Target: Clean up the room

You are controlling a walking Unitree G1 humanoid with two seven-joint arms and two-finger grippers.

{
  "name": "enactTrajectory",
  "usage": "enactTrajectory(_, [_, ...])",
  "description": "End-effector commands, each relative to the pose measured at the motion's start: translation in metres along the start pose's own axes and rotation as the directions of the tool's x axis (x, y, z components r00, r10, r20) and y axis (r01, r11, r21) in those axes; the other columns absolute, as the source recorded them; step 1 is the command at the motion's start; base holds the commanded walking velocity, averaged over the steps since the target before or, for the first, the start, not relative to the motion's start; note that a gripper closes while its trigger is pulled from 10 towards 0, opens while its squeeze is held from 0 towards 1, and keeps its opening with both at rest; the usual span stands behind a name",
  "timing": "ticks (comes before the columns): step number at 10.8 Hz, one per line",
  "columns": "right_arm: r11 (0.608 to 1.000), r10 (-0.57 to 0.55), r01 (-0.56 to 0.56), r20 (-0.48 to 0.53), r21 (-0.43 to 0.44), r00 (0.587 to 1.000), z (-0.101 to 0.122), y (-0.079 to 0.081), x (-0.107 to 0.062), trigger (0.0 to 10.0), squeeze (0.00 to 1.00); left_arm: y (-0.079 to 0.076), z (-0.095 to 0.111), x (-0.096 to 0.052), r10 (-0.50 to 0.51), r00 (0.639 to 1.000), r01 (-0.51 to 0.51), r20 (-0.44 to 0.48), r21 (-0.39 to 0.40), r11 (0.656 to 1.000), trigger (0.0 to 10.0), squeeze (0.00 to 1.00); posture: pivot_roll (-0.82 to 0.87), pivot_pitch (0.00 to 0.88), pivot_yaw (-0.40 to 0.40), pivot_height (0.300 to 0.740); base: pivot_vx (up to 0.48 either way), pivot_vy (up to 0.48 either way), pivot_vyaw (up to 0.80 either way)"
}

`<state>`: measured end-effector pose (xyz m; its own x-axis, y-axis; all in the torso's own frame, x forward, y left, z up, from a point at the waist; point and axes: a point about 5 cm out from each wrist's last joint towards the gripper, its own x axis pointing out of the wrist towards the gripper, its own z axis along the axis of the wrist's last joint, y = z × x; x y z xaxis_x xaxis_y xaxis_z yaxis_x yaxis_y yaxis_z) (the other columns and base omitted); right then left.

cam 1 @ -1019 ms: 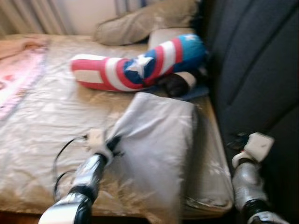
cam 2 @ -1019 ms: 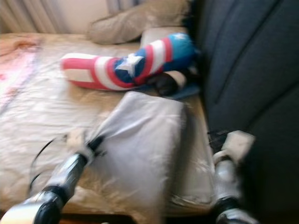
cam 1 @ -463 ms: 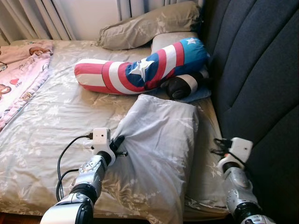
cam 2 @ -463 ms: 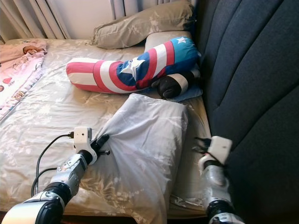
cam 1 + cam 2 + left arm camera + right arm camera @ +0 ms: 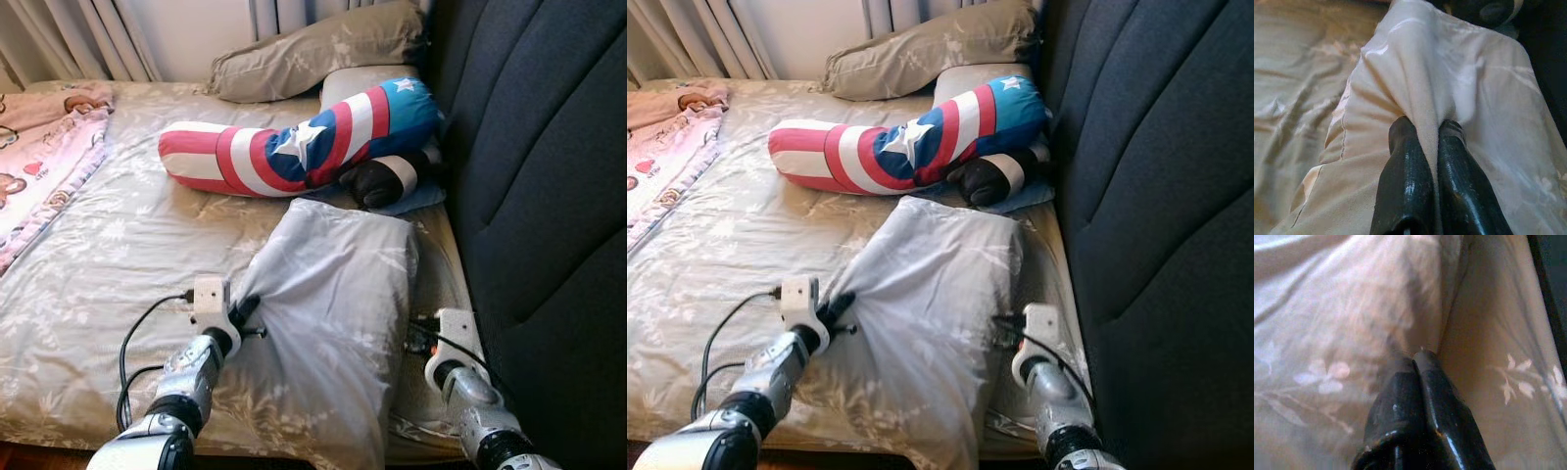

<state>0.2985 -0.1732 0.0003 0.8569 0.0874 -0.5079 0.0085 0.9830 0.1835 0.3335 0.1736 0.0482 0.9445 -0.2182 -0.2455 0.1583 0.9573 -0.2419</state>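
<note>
From the left eye view, a grey pillow (image 5: 328,313) is seen lying lengthwise near the foot corner of the bed (image 5: 118,245), beside the dark headboard (image 5: 529,176); its near left edge is pinched by the left gripper (image 5: 245,311), while the right gripper (image 5: 415,333) is pressed in at its right edge, by the gap to the headboard. A star-and-stripe bolster (image 5: 294,147), a beige pillow (image 5: 313,54) and a pink blanket (image 5: 39,166) are scattered further up the bed. The same layout is given in the right eye view. In the left wrist view, a fold of the pillow's cover is clamped between the two black fingers (image 5: 1405,176). In the right wrist view, the fingers (image 5: 1400,401) are drawn together, tips touching at the seam between pillow and sheet, with no cloth visibly caught. The tidying is judged barely begun: the pillow is gripped but not yet placed, and the rest is left unsorted.
</note>
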Motion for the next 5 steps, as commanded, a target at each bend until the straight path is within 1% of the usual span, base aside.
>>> enactTrajectory(1, [1.0,-0.013,0.013,-0.027,0.0,1.0,-0.005,-0.002,-0.001,10.0,0.0,-0.002,0.005,0.001,-0.027,0.999,0.027,0.027,-0.009,1.0,10.0,0.0,-0.03,0.086,0.011,0.74,0.0,0.0,0.0])
enactTrajectory(2, [1.0,0.007,-0.007,0.021,0.002,1.0,0.003,0.001,0.0,10.0,0.0,-0.001,0.003,0.0,-0.025,1.0,0.025,0.017,0.001,1.0,10.0,0.0,-0.03,0.088,0.013,0.74,0.0,0.0,0.0])
enactTrajectory(3, [1.0,0.012,-0.011,0.094,-0.01,0.995,0.015,0.002,0.001,10.0,0.0,-0.001,0.003,0.001,-0.005,1.0,0.005,0.017,-0.005,1.0,10.0,0.0,-0.03,0.091,0.015,0.74,0.0,0.0,0.0])
enactTrajectory(4, [1.0,0.009,-0.008,0.134,-0.011,0.991,0.021,0.002,0.0,10.0,0.0,-0.002,0.005,0.002,0.008,1.0,-0.008,0.016,-0.006,1.0,10.0,0.0,-0.04,0.091,0.015,0.74,0.0,0.0,0.0])
enactTrajectory(5, [1.0,0.021,-0.02,0.163,-0.01,0.986,0.025,0.004,0.0,10.0,0.0,-0.01,0.01,0.008,-0.009,1.0,0.009,0.019,-0.005,1.0,10.0,0.0,-0.05,0.093,0.016,0.74,0.0,0.0,0.0])
